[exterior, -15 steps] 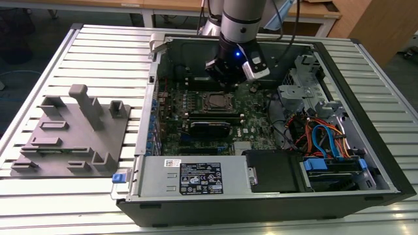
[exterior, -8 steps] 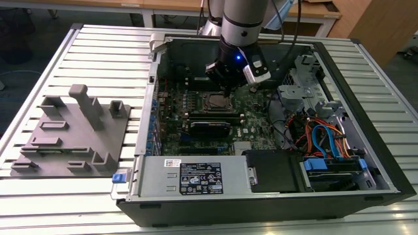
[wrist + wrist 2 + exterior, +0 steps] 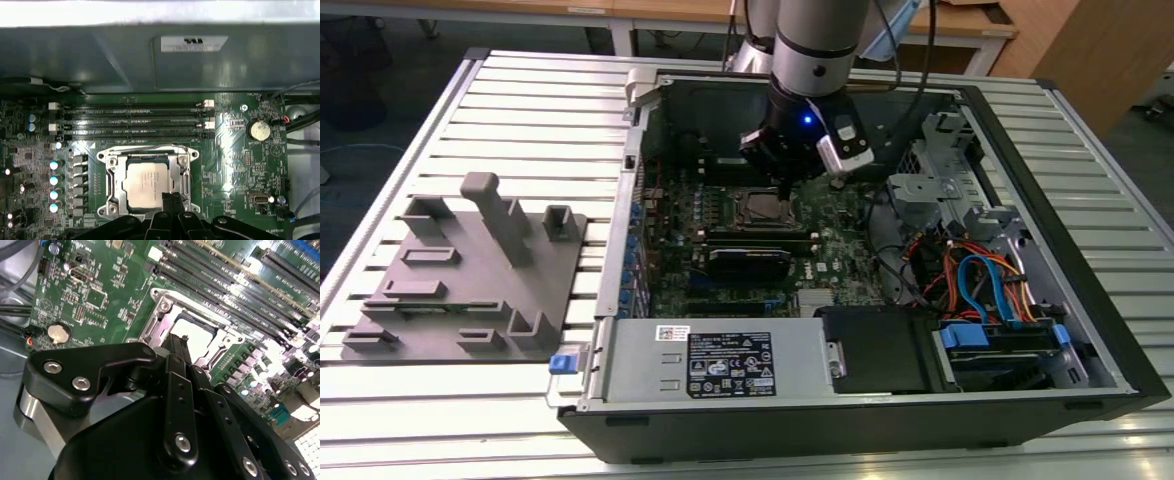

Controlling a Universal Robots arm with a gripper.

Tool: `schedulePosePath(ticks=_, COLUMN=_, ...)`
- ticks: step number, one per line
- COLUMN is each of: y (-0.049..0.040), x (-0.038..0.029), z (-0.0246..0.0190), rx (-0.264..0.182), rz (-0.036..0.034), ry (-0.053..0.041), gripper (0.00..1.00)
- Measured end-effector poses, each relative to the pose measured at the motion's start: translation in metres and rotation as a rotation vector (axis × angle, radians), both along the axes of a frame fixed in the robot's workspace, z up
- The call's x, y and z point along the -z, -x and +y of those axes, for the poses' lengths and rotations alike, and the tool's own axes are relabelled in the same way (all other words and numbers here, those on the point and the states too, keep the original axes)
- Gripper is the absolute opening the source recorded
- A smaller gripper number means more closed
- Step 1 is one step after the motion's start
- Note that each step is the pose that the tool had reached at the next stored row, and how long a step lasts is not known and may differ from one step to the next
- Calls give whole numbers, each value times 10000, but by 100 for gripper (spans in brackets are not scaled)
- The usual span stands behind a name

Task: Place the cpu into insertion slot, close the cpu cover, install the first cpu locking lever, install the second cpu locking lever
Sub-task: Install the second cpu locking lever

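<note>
The cpu (image 3: 146,182) lies flat in the insertion slot (image 3: 106,157) on the green motherboard, its pale metal top facing up. The cpu cover (image 3: 116,180), a silvery frame, lies down around it. My gripper (image 3: 170,196) hangs just over the socket's edge at one side of the cpu, fingers pressed together with nothing visible between them. In the second wrist view the gripper (image 3: 175,340) points down at the cpu (image 3: 197,342) and the cover's corner (image 3: 161,310). In the exterior view the gripper (image 3: 783,184) stands inside the open computer case, right above the cpu (image 3: 761,208).
Long black memory slots (image 3: 130,120) run beside the socket, with a coin battery (image 3: 260,131) and a row of capacitors (image 3: 54,180) nearby. The case holds a power supply (image 3: 720,360) and bundled cables (image 3: 974,280). A grey fixture (image 3: 467,270) sits on the slatted table at the exterior view's left.
</note>
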State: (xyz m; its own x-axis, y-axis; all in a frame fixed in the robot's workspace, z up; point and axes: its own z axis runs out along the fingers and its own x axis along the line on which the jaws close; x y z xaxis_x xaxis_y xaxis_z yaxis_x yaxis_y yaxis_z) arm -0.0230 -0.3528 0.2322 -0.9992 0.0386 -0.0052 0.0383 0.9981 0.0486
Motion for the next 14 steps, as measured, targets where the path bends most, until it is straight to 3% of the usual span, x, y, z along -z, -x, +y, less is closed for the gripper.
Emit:
schedulePosePath(ticks=6, y=0, x=2, z=-54, rx=1, rz=0, ry=137, gripper=11)
schedulePosePath(ticks=9, y=0, x=2, z=-102, rx=1, rz=1, ry=154, gripper=11)
schedulePosePath(ticks=14, y=0, x=3, z=-175, rx=19, rz=29, ry=6, gripper=11)
